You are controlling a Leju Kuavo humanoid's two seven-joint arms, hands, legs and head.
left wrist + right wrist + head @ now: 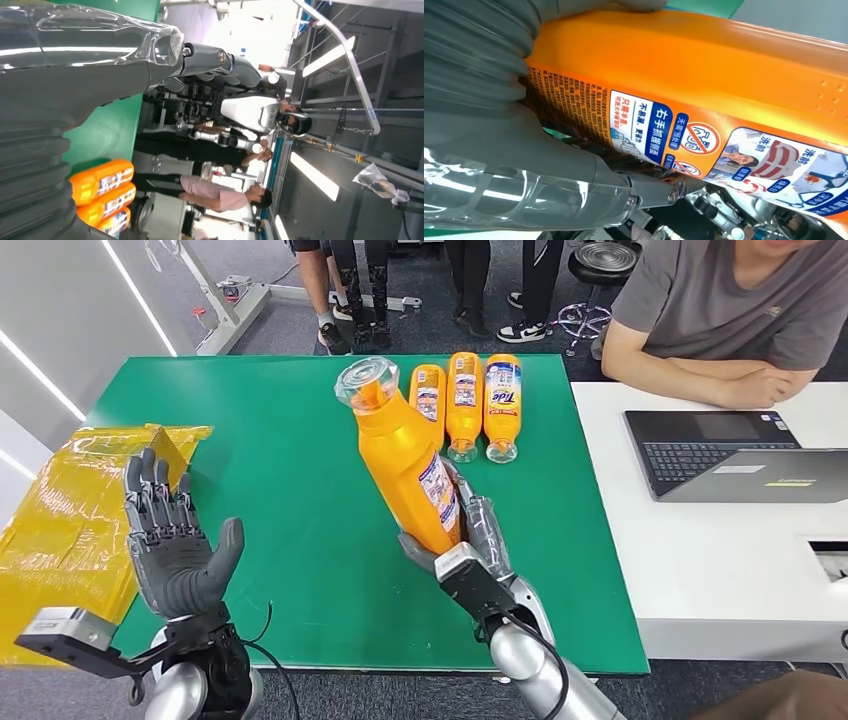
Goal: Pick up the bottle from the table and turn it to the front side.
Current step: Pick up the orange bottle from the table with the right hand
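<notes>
While the bottle is gripped low by the right hand, lifted off the green table, tilted | step: turning, back label seen (right wrist view) | left hand spread, nothing held | next: rotation to front, grip kept firm

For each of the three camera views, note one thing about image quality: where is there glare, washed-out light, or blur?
Head view: sharp and evenly lit, with a soft sheen on the yellow plastic sheet. Left wrist view: the bright background behind the people is washed out, and glare streaks the clear cover on the left robot hand. Right wrist view: the bottle is so close that its far end blurs, though its label reads clearly.
</notes>
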